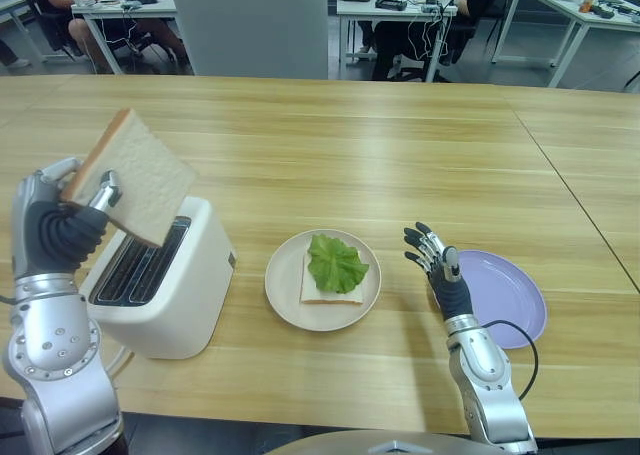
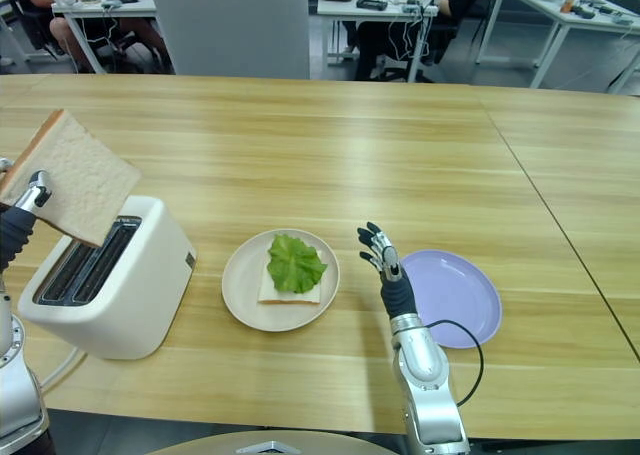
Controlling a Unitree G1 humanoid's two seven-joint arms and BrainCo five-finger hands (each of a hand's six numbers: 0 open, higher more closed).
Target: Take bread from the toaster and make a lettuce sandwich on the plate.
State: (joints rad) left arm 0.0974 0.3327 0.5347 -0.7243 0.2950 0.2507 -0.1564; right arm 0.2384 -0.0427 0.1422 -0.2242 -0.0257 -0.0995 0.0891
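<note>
My left hand [image 1: 62, 230] is shut on a slice of bread [image 1: 135, 178], holding it tilted just above the slots of the white toaster [image 1: 165, 295] at the left. To the toaster's right lies a beige plate [image 1: 285, 295] with another bread slice [image 1: 312, 293] on it and a green lettuce leaf [image 1: 337, 263] on top. My right hand [image 1: 435, 260] is held level, pointing forward, with fingers spread and nothing in it, between the beige plate and a purple plate [image 1: 505, 295].
The wooden table [image 1: 350, 155] stretches far back, with a seam [image 1: 560, 175] running down its right side. A black cable [image 1: 520, 345] loops by my right wrist over the purple plate's edge. Desks and seated people are in the room behind.
</note>
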